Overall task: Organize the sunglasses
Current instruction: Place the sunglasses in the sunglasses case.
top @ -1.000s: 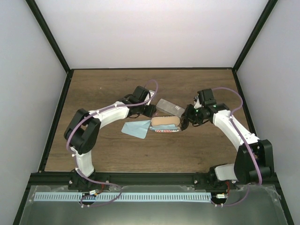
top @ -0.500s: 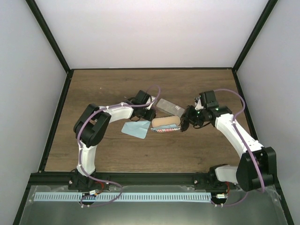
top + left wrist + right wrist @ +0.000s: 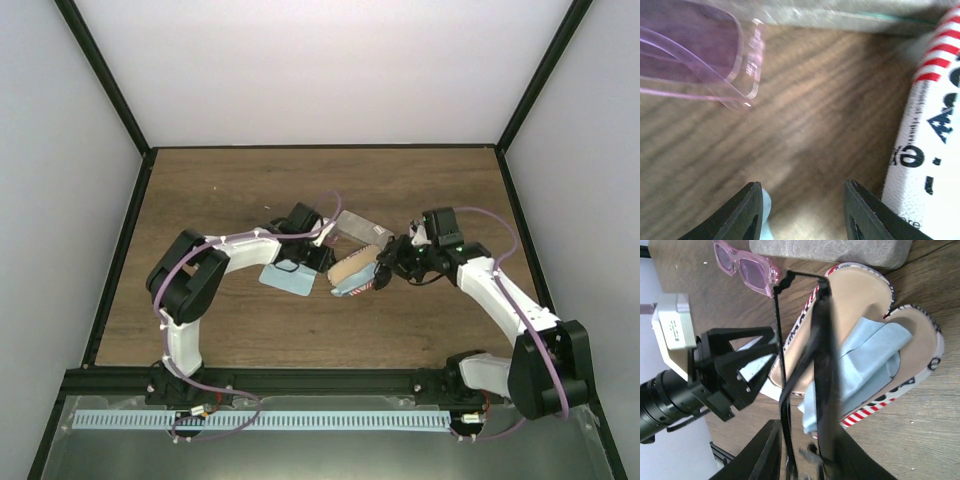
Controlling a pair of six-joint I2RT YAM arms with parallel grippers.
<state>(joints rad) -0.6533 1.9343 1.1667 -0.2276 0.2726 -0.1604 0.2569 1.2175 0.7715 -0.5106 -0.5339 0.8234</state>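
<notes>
My right gripper [image 3: 805, 440] is shut on the black wire-frame sunglasses [image 3: 820, 340]. It holds them folded over the open striped case [image 3: 865, 305], which has a light blue cloth [image 3: 875, 355] lying inside. The pink-tinted sunglasses [image 3: 695, 45] rest on the table just beyond my left gripper [image 3: 802, 183]. That gripper is open, with bare wood and an edge of light blue cloth between its fingers. The striped case's outer side [image 3: 930, 165] lies close to the left gripper's right finger. In the top view the two grippers meet at the case [image 3: 352, 272], the left gripper [image 3: 318, 256] on its left and the right gripper [image 3: 385, 265] on its right.
A grey case [image 3: 358, 228] lies shut just behind the striped one. A second light blue cloth [image 3: 285, 278] lies flat on the wood under the left wrist. Black frame posts and white walls bound the table.
The striped case has turned from level to slanted. My right gripper has moved left over it with the black sunglasses. The left gripper has come nearer and narrowed slightly.
</notes>
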